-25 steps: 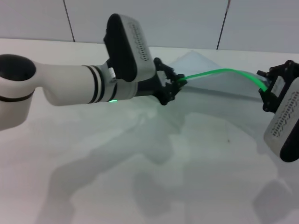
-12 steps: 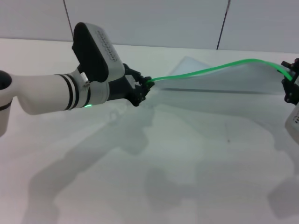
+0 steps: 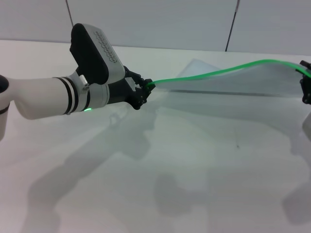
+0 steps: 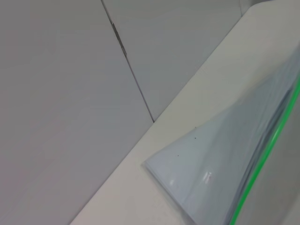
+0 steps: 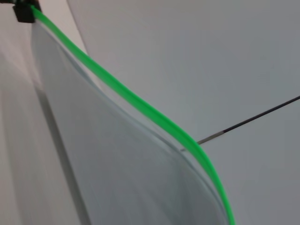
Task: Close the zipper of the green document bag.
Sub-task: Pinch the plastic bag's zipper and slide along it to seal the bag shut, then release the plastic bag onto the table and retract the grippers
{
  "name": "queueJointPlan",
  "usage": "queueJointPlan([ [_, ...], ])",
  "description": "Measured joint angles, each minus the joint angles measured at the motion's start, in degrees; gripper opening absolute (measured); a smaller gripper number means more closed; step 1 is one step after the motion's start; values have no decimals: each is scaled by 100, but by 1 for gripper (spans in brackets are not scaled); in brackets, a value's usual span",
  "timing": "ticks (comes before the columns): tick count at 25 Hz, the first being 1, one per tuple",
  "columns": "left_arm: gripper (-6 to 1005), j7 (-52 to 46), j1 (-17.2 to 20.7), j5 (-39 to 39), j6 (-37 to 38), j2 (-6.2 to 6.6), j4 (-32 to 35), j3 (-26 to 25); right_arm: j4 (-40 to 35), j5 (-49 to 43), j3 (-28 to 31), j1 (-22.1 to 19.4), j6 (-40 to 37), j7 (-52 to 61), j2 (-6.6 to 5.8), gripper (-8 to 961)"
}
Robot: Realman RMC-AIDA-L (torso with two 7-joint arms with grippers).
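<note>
The green document bag [image 3: 228,85], a large flat pouch of translucent pale blue-grey plastic, hangs lifted off the white table, stretched between my two grippers with its far corner resting near the wall. The zipper [image 3: 214,74], a thin bright green strip, runs along its raised top edge in a shallow arch, from my left gripper [image 3: 147,87] to my right gripper [image 3: 306,82] at the frame's edge.

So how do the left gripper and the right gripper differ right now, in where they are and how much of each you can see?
The left gripper is fully in view, at the left end of the zipper; the right gripper is mostly cut off at the picture's right edge. The left one sits lower, near the table; the right end of the strip is higher. Both grip the green document bag by its green edge.
</note>
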Motion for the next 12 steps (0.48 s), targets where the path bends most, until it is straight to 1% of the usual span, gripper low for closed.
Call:
queueJointPlan([
  [4, 145, 2, 2, -4, 14, -10, -10, -19, 34, -138, 41, -65, 252, 82, 14, 59],
  [6, 149, 11, 4, -10, 9, -20, -43, -104, 69, -250, 73, -151, 534, 235, 17, 59],
  [9, 156, 17, 8, -79, 11, -36, -59, -348, 159, -341, 174, -265, 974, 443, 39, 61],
  [12, 162, 21, 21, -469, 8, -44, -60, -604, 199, -299, 330, -377, 1437, 802, 55, 62],
])
